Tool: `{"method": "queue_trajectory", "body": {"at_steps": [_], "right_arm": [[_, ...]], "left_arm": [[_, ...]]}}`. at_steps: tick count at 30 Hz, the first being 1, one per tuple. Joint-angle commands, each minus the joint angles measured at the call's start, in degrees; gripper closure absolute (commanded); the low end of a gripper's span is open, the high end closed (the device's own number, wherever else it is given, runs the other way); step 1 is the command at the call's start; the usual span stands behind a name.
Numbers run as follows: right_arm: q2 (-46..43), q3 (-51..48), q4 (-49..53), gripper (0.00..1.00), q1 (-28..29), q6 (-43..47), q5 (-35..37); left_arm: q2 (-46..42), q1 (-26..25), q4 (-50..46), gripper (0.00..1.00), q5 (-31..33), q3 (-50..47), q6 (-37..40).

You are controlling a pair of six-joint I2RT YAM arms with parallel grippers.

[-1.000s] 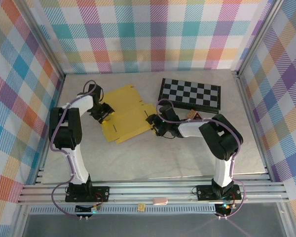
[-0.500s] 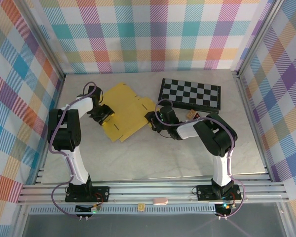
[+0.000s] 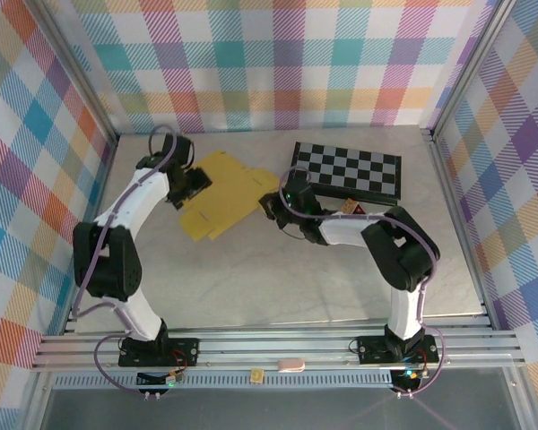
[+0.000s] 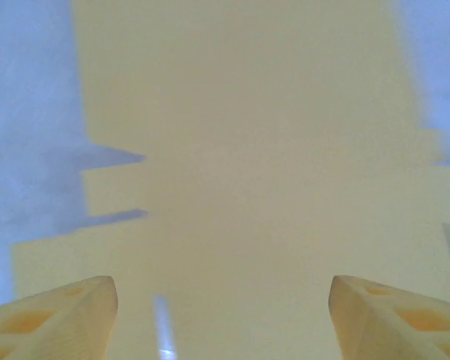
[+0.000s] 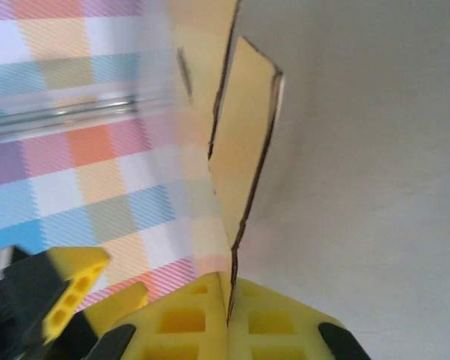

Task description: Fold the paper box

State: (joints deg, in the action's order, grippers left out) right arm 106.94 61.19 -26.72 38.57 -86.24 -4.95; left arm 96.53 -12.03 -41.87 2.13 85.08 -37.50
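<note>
- Two arms reach in from the near edge toward the paper box [image 3: 222,190], a mustard-yellow die-cut sheet on the grey table [image 3: 251,278], left of centre and toward the far side
- Slots and tabs are cut into the sheet's edges, and most of it lies spread out between the two arms
- At the sheet's left edge sits the left gripper [image 3: 190,185]. In the left wrist view its two pale fingers [image 4: 56,311] stand wide apart, with nothing pinched between them and the yellow card spread out beyond
- At the sheet's right corner sits the right gripper [image 3: 273,210]. In the right wrist view its yellow pads [image 5: 184,322] are pressed together on the edge of a cardboard flap [image 5: 244,142], which runs straight out from the closed jaws
- A black-and-white checkered board [image 3: 345,170] lies to the right of the sheet, near it but apart
- Just nearer than the board is a small brownish object [image 3: 350,208], beside the right arm and too small to identify
- Plaid walls [image 3: 278,54] close in the far, left and right sides
</note>
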Motion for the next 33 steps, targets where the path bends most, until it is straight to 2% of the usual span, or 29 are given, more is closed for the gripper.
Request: {"method": "queue_trajectory", "body": {"at_steps": [1,4,8,12,17,20,22,24,27,33], "right_arm": [[-5.99,6.75,10.32,1.00,0.11,-2.66,3.60],[-8.26,13.14,18.99,1.00,-0.22,-3.58,4.62],[-9.81,22.99,32.84,1.00,-1.57,-4.29,4.74],[-9.09,33.82,47.11,1.00,-4.37,-4.00,2.36],[-7.78,41.76,55.91,1.00,-8.50,-3.15,-1.51],[-7.21,44.35,57.95,1.00,-10.60,-2.63,-3.89],[-7.00,45.93,59.10,1.00,-11.68,-2.28,-5.70],[-6.57,48.30,61.57,1.00,-12.41,-1.56,-6.99],[-5.70,53.24,66.66,1.00,-13.31,0.71,-8.67],[-5.66,55.87,70.27,1.00,-14.68,2.01,-11.32]], "left_arm": [[-6.42,-6.58,-2.96,0.26,11.05,6.96,3.17],[-11.75,-11.19,-1.95,0.28,15.70,8.13,7.51],[-21.43,-15.81,3.84,0.34,16.42,3.96,17.15],[-32.14,-17.75,14.43,0.43,10.87,-6.56,29.93],[-40.79,-17.76,22.62,0.39,9.84,-17.08,42.71],[-41.33,-17.72,23.16,0.35,11.48,-20.33,48.79],[-40.46,-17.32,24.39,0.33,15.42,-22.50,49.76],[-39.74,-16.34,27.78,0.32,15.71,-24.40,50.44],[-38.78,-15.23,35.32,0.30,12.97,-27.28,54.73],[-35.00,-13.89,42.01,0.29,5.11,-27.57,62.09]]}}
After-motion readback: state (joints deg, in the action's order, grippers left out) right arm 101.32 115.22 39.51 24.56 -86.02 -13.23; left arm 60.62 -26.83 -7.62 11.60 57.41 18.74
